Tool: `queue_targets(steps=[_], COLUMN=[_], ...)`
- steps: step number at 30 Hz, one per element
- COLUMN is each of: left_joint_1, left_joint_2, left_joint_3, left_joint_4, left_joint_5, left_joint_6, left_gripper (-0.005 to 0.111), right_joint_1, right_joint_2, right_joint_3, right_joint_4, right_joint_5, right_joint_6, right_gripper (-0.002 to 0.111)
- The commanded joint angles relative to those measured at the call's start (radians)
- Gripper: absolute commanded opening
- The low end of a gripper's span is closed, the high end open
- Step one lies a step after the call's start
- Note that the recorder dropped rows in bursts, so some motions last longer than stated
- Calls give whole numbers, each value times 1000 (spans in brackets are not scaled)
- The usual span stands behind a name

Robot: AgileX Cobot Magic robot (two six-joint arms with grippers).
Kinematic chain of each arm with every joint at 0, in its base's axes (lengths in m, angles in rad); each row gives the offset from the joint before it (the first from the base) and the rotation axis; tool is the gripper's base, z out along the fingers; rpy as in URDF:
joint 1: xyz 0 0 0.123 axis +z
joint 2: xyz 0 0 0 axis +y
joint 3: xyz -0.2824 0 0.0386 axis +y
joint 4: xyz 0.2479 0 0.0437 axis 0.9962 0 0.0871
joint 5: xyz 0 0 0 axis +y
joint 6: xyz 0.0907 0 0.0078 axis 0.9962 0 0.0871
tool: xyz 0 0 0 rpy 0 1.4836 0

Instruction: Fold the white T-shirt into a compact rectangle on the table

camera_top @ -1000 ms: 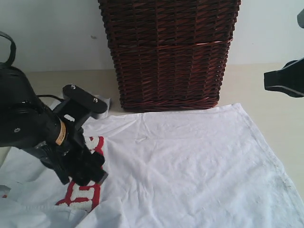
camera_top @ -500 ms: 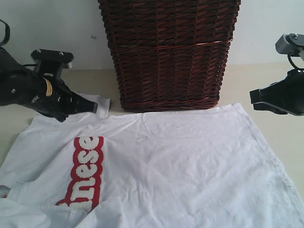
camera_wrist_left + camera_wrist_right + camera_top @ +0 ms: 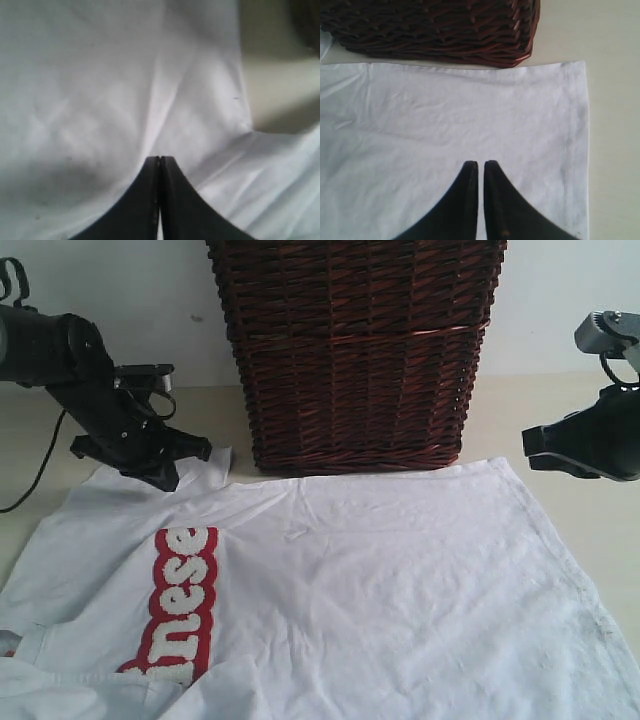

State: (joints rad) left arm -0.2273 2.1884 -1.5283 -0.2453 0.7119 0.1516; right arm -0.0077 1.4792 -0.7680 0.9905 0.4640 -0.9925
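The white T-shirt (image 3: 380, 580) lies spread flat on the table (image 3: 590, 480), with its red chest patch (image 3: 183, 605) and white letters at the near left. My left gripper (image 3: 166, 478) points down at the shirt's far left corner by the sleeve. In the left wrist view it (image 3: 160, 159) is shut, tips close over the white cloth (image 3: 100, 90), nothing seen between them. My right gripper (image 3: 530, 447) hangs above the table off the shirt's far right corner. The right wrist view shows it (image 3: 481, 164) shut, above the shirt (image 3: 445, 120) near the hem edge (image 3: 572, 150).
A tall dark brown wicker basket (image 3: 360, 350) stands at the back, its base touching the shirt's far edge; it also shows in the right wrist view (image 3: 430, 30). Bare table (image 3: 615, 100) runs along the shirt's right side and far left (image 3: 280, 85).
My left arm has moved off the red patch and swung back to the far left corner of the shirt. The right gripper has come a little further into view from the right.
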Motion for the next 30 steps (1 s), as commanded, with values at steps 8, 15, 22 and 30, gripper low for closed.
queue_targets(steps=[8,15,22,30], left_joint_1=[47,47,45,42], left_joint_2=[158,262,261,168], left_joint_3=[-189,-362,-442,-490], left_joint_4=[71,173,171,60], left_joint_5=[-13,105,121,294], left_joint_6=[-18,-55,-55,37], left_gripper=[0,0,0,0], right_joint_1=[-4,-4,-4,-4], right_joint_2=[0,0,0,30], right_joint_3=[-7,-7,-7,-7], right_joint_4=[4,6,6,6], right_joint_5=[-6,-6,-6,-39], right_joint_6=[-11,-9,-16,-33], right_gripper=[5,5,5,5])
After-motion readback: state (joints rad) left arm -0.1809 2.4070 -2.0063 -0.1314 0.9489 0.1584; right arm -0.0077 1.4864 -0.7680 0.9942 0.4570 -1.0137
